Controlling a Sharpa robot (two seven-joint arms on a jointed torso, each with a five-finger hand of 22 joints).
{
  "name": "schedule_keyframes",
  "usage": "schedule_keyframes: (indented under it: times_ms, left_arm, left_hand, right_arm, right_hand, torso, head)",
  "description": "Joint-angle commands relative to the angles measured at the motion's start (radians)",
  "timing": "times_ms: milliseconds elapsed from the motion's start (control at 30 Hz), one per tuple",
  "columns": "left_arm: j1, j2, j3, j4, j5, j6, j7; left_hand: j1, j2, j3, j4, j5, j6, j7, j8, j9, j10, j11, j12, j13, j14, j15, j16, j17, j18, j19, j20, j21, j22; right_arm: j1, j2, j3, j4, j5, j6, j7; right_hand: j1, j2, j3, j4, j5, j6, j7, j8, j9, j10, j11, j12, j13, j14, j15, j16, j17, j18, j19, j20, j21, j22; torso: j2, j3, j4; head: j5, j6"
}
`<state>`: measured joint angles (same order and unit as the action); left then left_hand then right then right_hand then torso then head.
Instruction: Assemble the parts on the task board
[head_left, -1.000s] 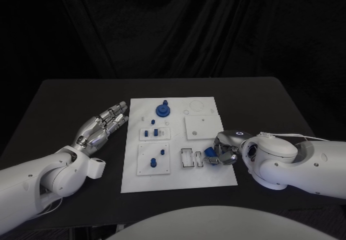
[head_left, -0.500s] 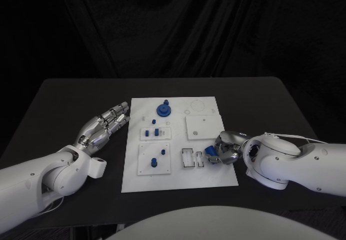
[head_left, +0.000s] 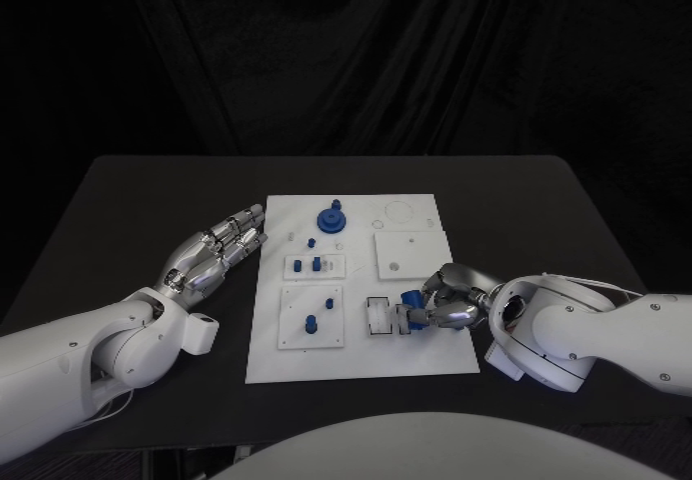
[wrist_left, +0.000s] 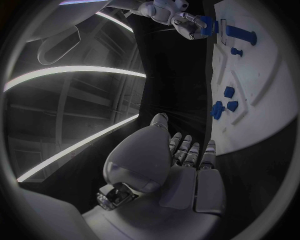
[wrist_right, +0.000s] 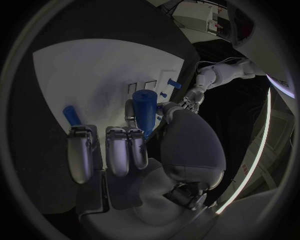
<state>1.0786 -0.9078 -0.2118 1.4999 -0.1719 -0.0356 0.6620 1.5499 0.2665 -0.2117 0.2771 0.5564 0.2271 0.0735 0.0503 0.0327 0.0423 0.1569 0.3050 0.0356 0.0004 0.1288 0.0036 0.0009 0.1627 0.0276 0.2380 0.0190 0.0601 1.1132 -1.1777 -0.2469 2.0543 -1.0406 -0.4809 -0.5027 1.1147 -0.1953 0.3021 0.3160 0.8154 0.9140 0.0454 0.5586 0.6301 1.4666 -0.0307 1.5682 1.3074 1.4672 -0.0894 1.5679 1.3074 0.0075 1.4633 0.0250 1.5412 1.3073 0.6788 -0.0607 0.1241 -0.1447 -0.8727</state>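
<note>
Blue part (wrist_right: 144, 111): pinched in right hand (head_left: 444, 303); fingers (wrist_right: 119, 150) clamped on it, long axis upright along them.
Position: over task board (head_left: 433, 355), just beside the small frames (head_left: 381, 315).
Left hand (head_left: 214, 250): held above the surface, fingers apart, holding nothing, well apart from the part.

Black table (head_left: 130, 210) — dark curtain (head_left: 346, 70) behind.

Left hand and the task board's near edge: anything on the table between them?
Nothing: in the head view the left hand is beside the task board, with its fingertips reaching the board's left edge.
</note>
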Motion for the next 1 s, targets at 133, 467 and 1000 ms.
schedule_keyframes:
  times_ms: [133,467,1000]
  left_arm:
    - [-0.001,-0.006,0.001,0.011,0.004,0.008,0.003]
    - [-0.001,-0.009,0.001,0.015,0.004,0.009,-0.002]
    - [-0.001,-0.004,0.001,0.010,0.004,0.016,-0.011]
  left_hand:
    - [0.011,0.000,0.007,0.000,0.005,0.003,0.005,0.005,0.001,-0.002,0.006,0.005,0.001,0.000,0.009,-0.004,-0.001,0.014,-0.002,0.006,0.000,0.001]
    - [0.012,0.000,0.008,0.000,0.004,0.004,0.005,0.006,0.001,-0.001,0.007,0.007,0.001,0.000,0.009,-0.004,-0.001,0.014,-0.002,0.006,0.000,0.001]
    - [0.018,0.001,0.014,-0.004,0.008,0.008,0.010,0.008,0.002,0.000,0.009,0.007,0.001,0.000,0.012,-0.004,-0.001,0.014,-0.002,0.009,0.001,0.002]
  right_arm:
    - [0.006,0.031,0.000,-0.007,0.086,-0.017,0.025]
    - [0.006,0.077,0.000,-0.037,0.041,0.021,-0.014]
    - [0.006,0.107,0.000,-0.058,0.010,0.016,-0.008]
  right_hand:
    - [0.018,0.034,0.096,-0.088,-0.015,-0.002,-0.012,0.000,0.001,0.104,-0.006,0.003,0.263,0.104,-0.006,0.003,0.263,0.003,0.089,-0.008,-0.002,0.250]
    - [-0.033,0.038,0.083,-0.061,-0.177,-0.016,-0.005,-0.016,-0.003,0.104,0.001,0.003,0.263,0.104,0.001,0.003,0.263,0.006,0.083,-0.003,-0.012,0.246]
    - [-0.147,0.063,-0.050,-0.026,-0.289,-0.012,0.006,-0.045,-0.023,0.104,0.011,0.003,0.263,0.103,0.009,0.001,0.259,0.012,0.071,0.006,-0.034,0.238]
  torso:
    - [-0.001,-0.0016,-0.0016]
    - [0.004,-0.0024,0.0069]
    - [0.003,-0.0024,0.0014]
  head:
    - [0.010,0.000]
    - [0.006,0.000]
    - [0.016,0.000]
